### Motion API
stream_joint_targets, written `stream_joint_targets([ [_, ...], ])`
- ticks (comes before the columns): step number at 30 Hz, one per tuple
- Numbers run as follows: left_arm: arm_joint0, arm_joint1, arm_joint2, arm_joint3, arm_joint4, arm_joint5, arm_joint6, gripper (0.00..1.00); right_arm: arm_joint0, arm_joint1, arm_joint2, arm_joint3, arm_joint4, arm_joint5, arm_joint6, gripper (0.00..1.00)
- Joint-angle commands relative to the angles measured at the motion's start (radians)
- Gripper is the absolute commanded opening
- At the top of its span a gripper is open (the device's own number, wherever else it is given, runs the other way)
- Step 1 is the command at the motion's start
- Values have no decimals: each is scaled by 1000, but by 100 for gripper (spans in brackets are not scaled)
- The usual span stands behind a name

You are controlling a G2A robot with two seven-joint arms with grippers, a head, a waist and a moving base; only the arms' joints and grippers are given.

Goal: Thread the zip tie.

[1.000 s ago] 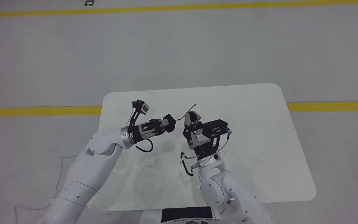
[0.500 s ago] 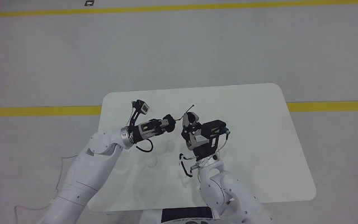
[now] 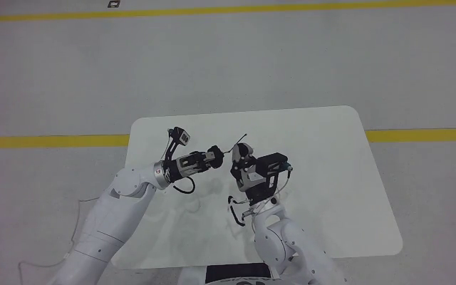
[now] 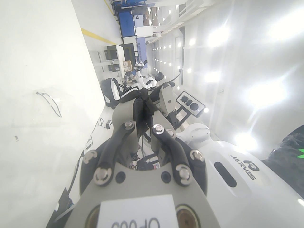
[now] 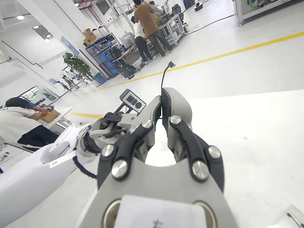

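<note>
Clamped fast in the closed right gripper (image 5: 162, 98), above the white rounded table (image 3: 320, 142): thin black plastic zip tie (image 5: 163, 79), head end poking up clear of the fingertips. Tail end nipped in the likewise closed left gripper (image 3: 219, 154), just beside the right one.

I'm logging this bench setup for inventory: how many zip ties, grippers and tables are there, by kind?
black plastic zip tie: 1
grippers: 2 (left gripper, right gripper)
white rounded table: 1
total: 4
</note>
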Motion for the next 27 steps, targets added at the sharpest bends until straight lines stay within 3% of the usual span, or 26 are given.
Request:
stream_joint_targets([
  [1,0,0,0,0,0,0,0,0,-3,-1,1,-5,-1,1,-4,0],
  [22,0,0,0,0,0,0,0,0,-15,-6,1,11,-19,-6,10,0],
  [27,6,0,10,-19,10,13,29,0,-16,-8,-1,15,-20,-6,6,0],
])
